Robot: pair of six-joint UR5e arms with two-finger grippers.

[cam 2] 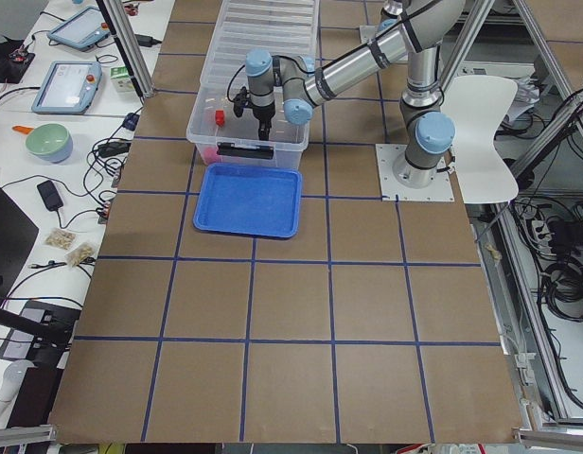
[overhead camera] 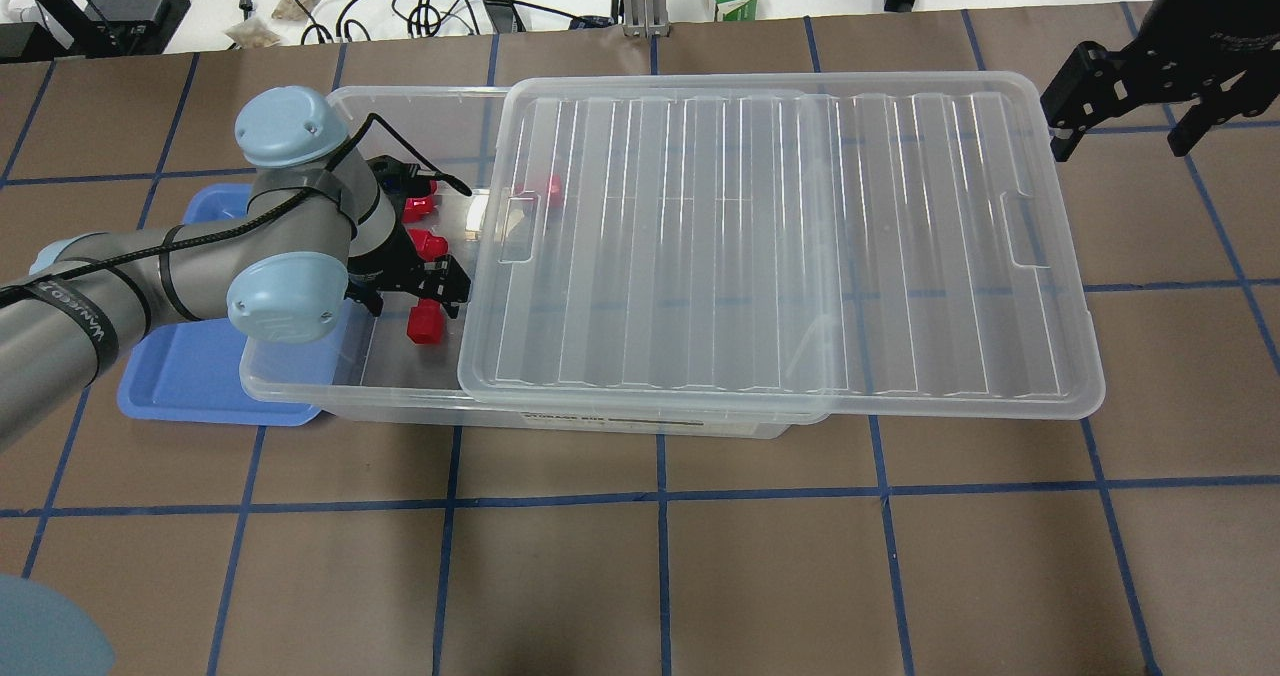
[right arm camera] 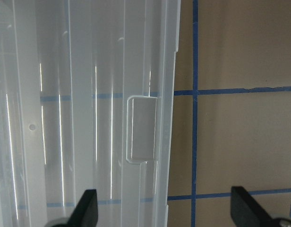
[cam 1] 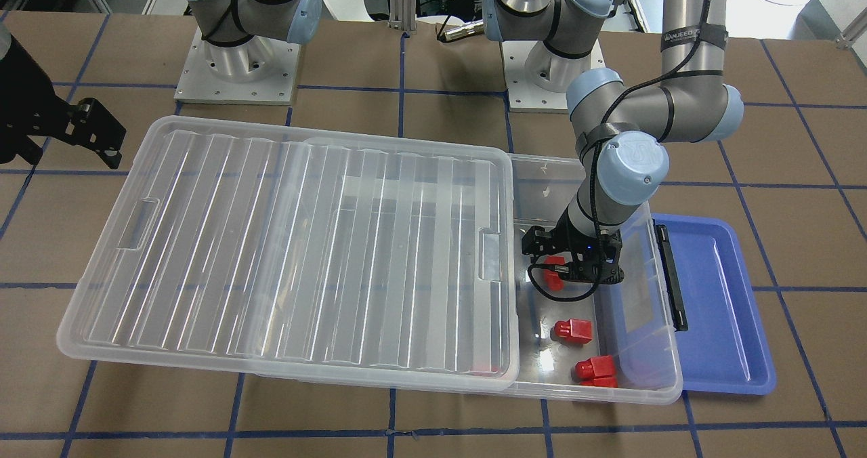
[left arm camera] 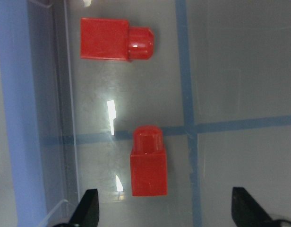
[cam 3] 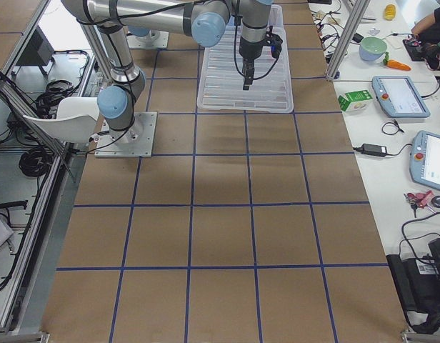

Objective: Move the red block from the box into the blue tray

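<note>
The clear box (overhead camera: pixel 300 384) has its ribbed lid (overhead camera: pixel 780 246) slid aside, so the end by the blue tray (overhead camera: pixel 190 376) is uncovered. Three red blocks lie on that uncovered floor (cam 1: pixel 572 330), (cam 1: pixel 596 370), (cam 1: pixel 554 275), and another shows through the lid (overhead camera: pixel 553 188). My left gripper (left arm camera: pixel 166 210) is open inside the box, just above one red block (left arm camera: pixel 149 163) that lies between its fingers; a second block (left arm camera: pixel 115 39) lies farther off. It holds nothing. My right gripper (right arm camera: pixel 164 210) is open and empty above the lid's far end. The blue tray (cam 1: pixel 718 309) is empty.
The black latch (cam 1: pixel 672 275) sits on the box end facing the tray. The box's end wall stands between the blocks and the tray. The lid (cam 1: pixel 291 248) overhangs the box on my right side. Brown table with a blue tape grid surrounds everything.
</note>
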